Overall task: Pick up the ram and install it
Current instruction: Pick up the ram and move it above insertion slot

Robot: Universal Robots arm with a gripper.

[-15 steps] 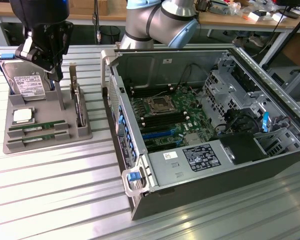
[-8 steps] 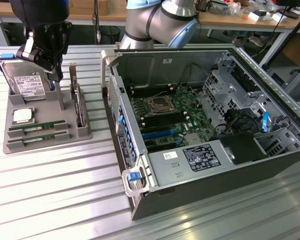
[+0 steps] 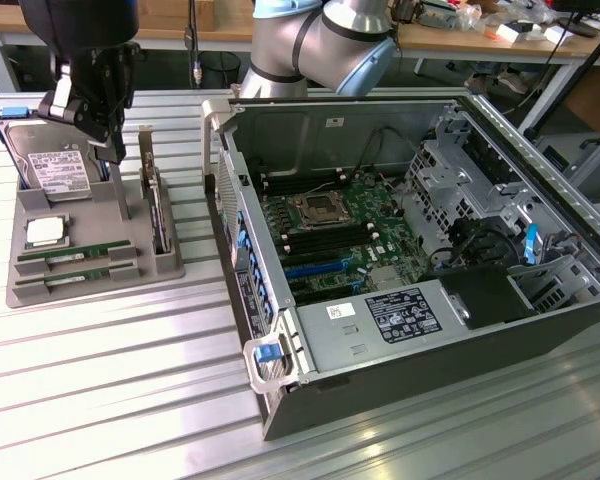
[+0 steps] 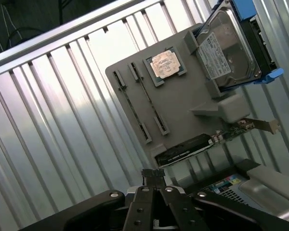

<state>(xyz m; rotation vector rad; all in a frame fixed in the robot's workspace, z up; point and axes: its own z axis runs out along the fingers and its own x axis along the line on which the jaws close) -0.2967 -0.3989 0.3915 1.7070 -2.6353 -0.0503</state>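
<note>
The arm's pincer (image 3: 108, 140) hangs above the front of a grey tray (image 3: 80, 293) on a ribbed metal table (image 3: 100, 380). It is clear of everything below. In the wrist view its fingertips (image 4: 152, 173) are pressed together, and we see nothing between them.

Two green memory strips stand on edge in parallel slots at the front of the tray. The nearer ram (image 3: 75, 277) and the farther ram (image 3: 75, 256) sit side by side, and the pincer touches neither. A square silver processor (image 3: 45, 232) sits just behind them, and a card (image 3: 158, 215) stands on edge along the tray's side at the exterior view's right.

Beside the tray, at the exterior view's right, an open computer case (image 3: 380, 390) lies with its motherboard (image 3: 350, 225) facing up.

From the wrist we look down on the tray (image 4: 183, 96), the processor (image 4: 166, 64), the hard drive (image 4: 229, 50) and the card (image 4: 188, 150).
</note>
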